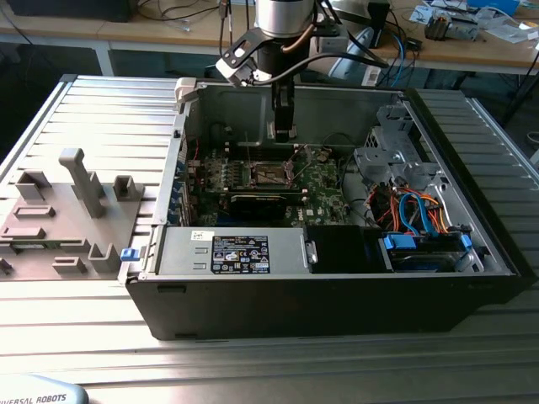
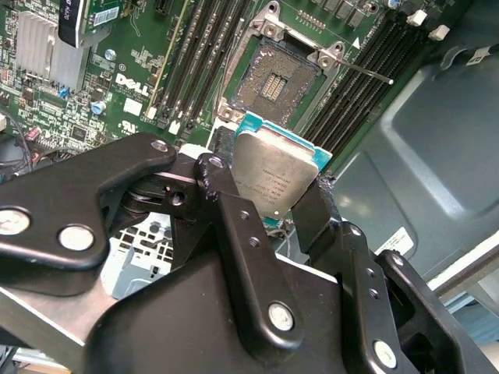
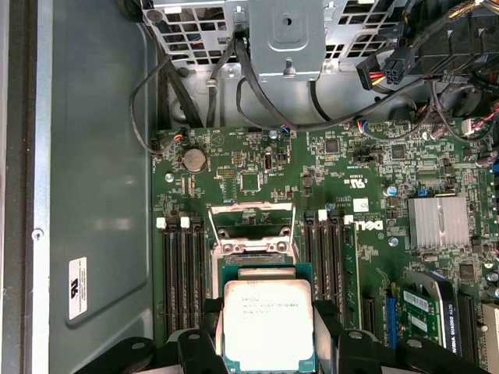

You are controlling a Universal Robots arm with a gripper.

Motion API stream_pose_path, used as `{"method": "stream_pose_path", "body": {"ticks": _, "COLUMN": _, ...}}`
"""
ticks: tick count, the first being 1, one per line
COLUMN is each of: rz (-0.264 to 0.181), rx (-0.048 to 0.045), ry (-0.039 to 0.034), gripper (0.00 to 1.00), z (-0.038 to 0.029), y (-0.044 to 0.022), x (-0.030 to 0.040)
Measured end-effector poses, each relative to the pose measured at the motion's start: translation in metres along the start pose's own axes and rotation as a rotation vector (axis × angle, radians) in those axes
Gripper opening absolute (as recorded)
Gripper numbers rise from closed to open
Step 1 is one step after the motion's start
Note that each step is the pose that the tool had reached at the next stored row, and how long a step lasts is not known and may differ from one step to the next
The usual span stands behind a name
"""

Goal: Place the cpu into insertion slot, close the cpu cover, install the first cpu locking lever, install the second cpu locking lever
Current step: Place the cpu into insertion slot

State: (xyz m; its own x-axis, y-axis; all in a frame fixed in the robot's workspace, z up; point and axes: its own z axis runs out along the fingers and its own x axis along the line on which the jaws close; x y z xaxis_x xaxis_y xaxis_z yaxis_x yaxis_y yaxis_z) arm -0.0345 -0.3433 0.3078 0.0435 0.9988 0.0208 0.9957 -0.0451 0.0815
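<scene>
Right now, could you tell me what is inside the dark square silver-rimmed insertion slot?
The insertion slot holds bare contacts; the silvery square cpu in the gripper covers one corner.

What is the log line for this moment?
end effector: shut on cpu | cpu: held above motherboard, not seated | insertion slot: uncovered, empty

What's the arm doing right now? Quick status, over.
Status: end effector shut on cpu. Cpu held above motherboard, not yet in insertion slot. Slot uncovered, nothing seen between them.
</scene>
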Motion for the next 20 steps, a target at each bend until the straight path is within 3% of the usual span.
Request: {"method": "stream_pose_path", "body": {"ticks": 20, "rz": 0.0, "rx": 0.0, "ry": -0.0001, "gripper": 0.54, "z": 0.0042, "y": -0.0003, "x": -0.0001}}
